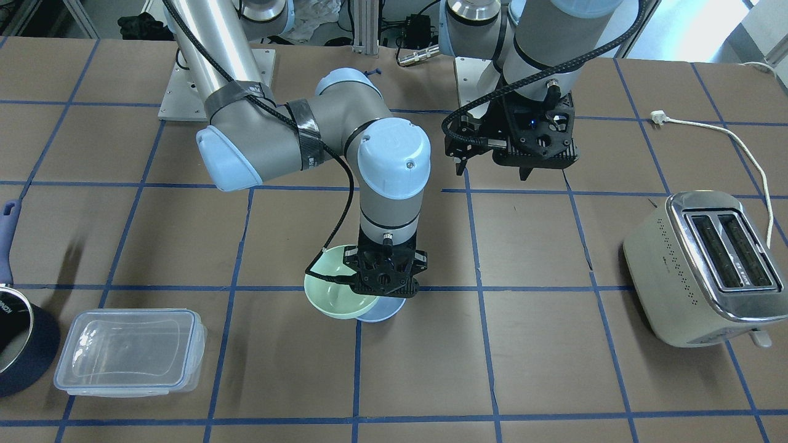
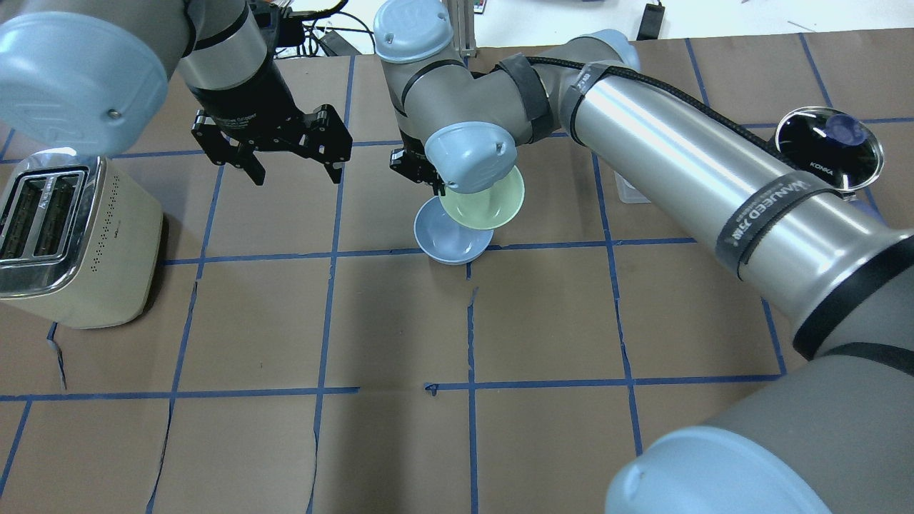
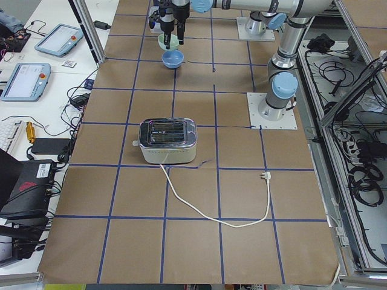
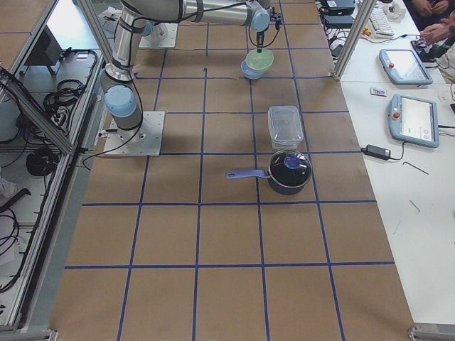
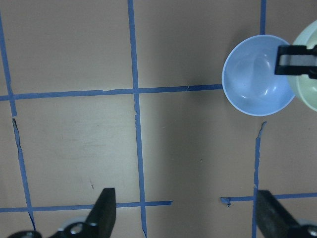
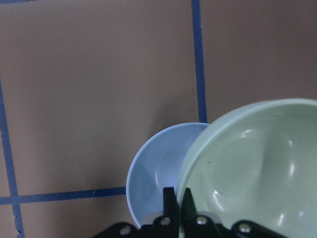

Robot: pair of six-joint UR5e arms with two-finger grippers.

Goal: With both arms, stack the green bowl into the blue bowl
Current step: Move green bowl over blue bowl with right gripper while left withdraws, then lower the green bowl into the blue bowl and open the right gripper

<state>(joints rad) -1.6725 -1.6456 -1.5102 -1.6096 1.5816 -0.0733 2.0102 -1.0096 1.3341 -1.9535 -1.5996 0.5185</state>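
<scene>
two bowls are only partly aligned: the green bowl (image 2: 489, 203) is pinched at its rim by the right gripper (image 6: 178, 198) above the blue bowl (image 2: 443, 239) on the tabletop (image 2: 400, 321), the left gripper (image 2: 296, 175) is held wide and empty, and the green bowl could be left tipped by an off-centre release.

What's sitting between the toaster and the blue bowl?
Nothing. Between toaster and blue bowl the table is bare, just blue tape lines, as the overhead view shows.
</scene>
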